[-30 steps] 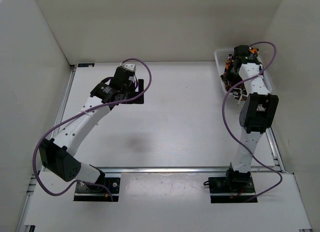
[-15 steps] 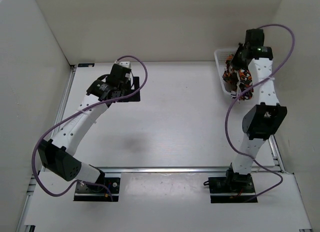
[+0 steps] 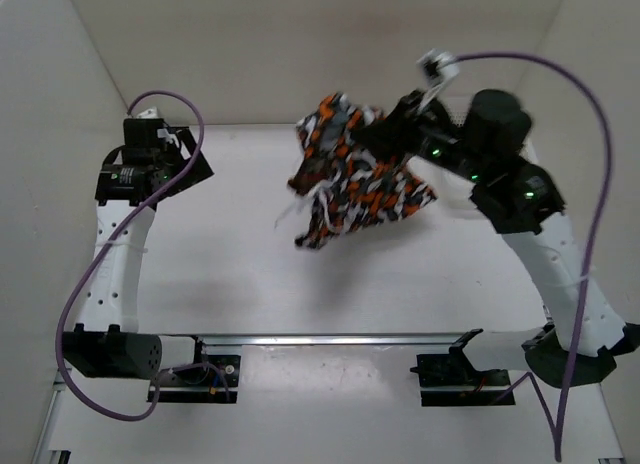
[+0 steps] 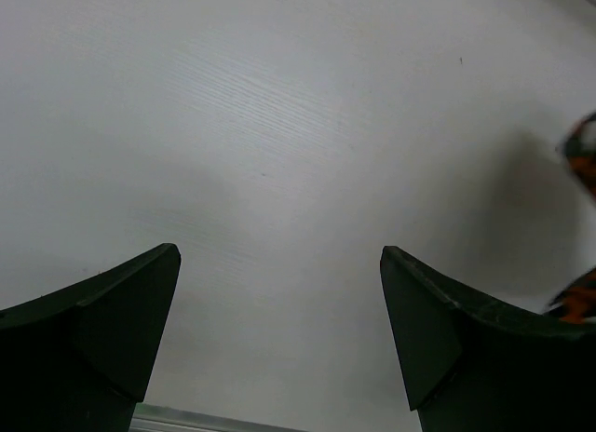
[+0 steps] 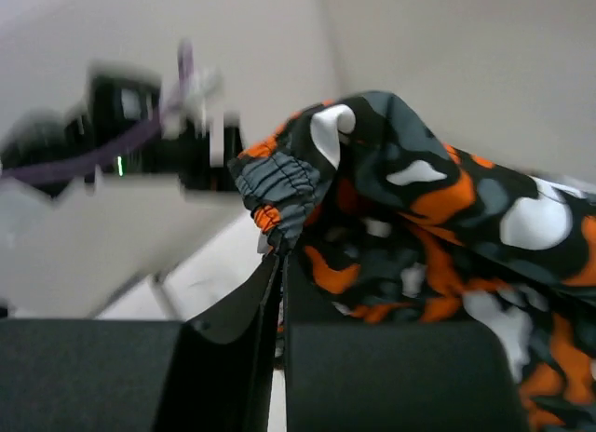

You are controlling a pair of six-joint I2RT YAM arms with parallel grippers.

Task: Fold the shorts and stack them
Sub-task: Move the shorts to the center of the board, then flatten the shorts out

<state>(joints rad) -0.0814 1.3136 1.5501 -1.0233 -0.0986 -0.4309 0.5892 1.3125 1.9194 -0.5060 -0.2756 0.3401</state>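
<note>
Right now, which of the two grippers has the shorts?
The right gripper: it is shut on the shorts at their gathered waistband, holding them up. The left gripper stands wide open and empty.

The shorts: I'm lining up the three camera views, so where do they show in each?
Top external: shorts upper centre, hanging from the shut right gripper.
Left wrist: just a sliver at the right edge.
Right wrist: centre and right, waistband pinched in its jaws.
Shared landmark: the open left gripper, left in the top view, blurred upper left in the right wrist view.
</note>
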